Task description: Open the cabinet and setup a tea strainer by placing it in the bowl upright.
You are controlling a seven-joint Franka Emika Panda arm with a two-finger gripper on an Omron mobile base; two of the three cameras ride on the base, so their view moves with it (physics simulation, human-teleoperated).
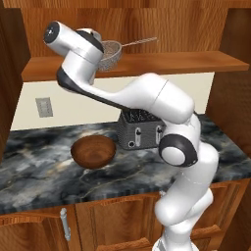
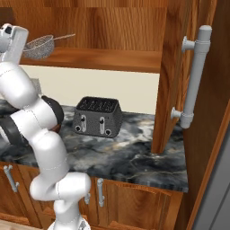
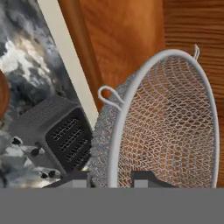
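The cabinet (image 1: 147, 62) stands open, its right door (image 2: 211, 134) swung out toward me with its long grey bar handle (image 2: 195, 74). The tea strainer (image 1: 112, 53) (image 2: 39, 47) is near the middle of the wooden shelf, its thin wire handle pointing right. My gripper (image 3: 113, 180) is open at the strainer (image 3: 166, 122), with the metal rim running between the two fingertips. In the left base view the hand (image 1: 90, 44) covers the strainer's left side. The dark wooden bowl (image 1: 93, 151) sits on the counter below, left of the toaster.
A grey toaster (image 1: 139, 130) (image 2: 98, 116) (image 3: 57, 131) stands on the dark marble counter (image 1: 39, 166) under the shelf, right of the bowl. A wall socket (image 1: 44, 107) is on the cream backsplash. Lower wood cabinets with short grey handles (image 1: 64, 224) run under the counter.
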